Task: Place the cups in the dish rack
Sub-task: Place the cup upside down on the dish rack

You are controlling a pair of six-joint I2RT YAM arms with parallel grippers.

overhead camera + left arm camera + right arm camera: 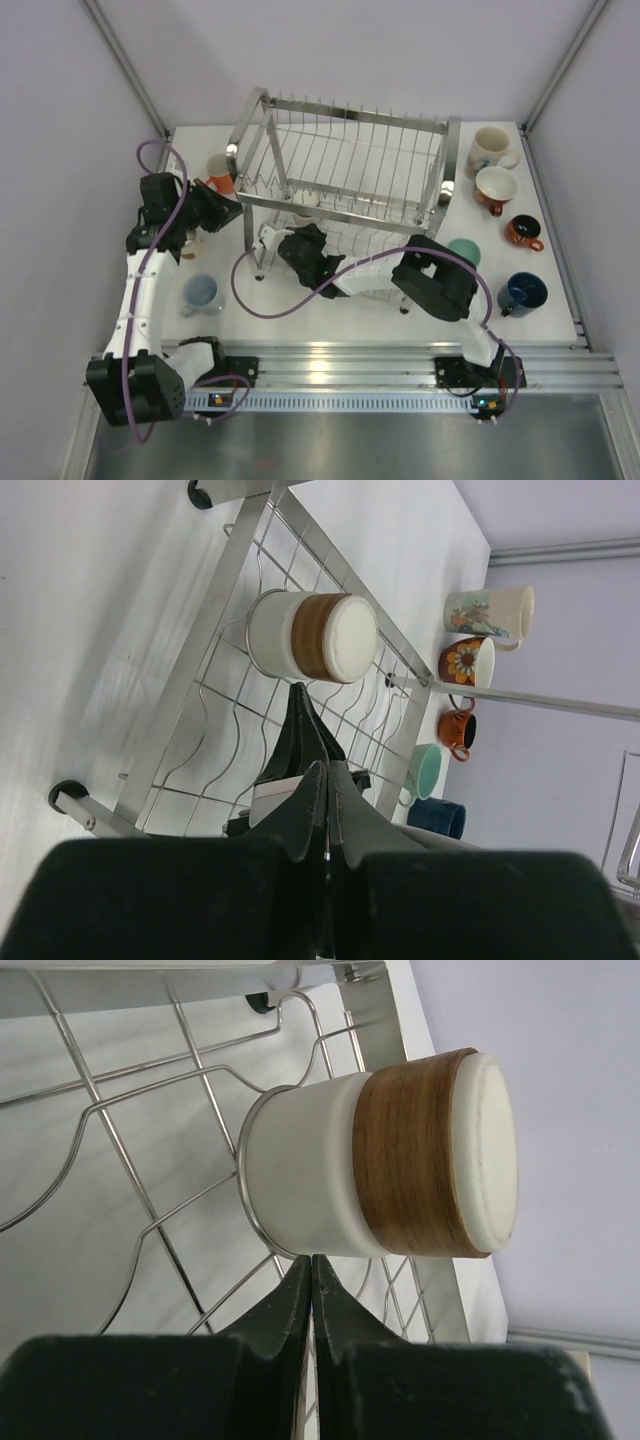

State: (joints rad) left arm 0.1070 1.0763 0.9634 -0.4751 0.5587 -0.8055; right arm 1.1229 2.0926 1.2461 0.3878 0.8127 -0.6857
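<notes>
The dish rack [345, 165] stands mid-table. A cream cup with a brown band [380, 1165] stands upside down on the lower tier [312, 637]. My right gripper [312, 1260] is shut and empty, its tips right at that cup's side [303, 225]. My left gripper [328, 770] is shut on nothing and hovers by the rack's left front post [225, 212]. On the table stand an orange cup [220, 172], a pale blue cup [200, 292], a printed mug [490, 148], a red-and-white cup [496, 187], a small orange cup [523, 232], a mint cup [463, 252] and a navy cup [522, 293].
The right arm stretches across the rack's front from the right base [440, 280]. A purple cable [270, 300] loops over the table before the rack. White walls close in the table on three sides, and an aluminium rail [350, 360] runs along the near edge.
</notes>
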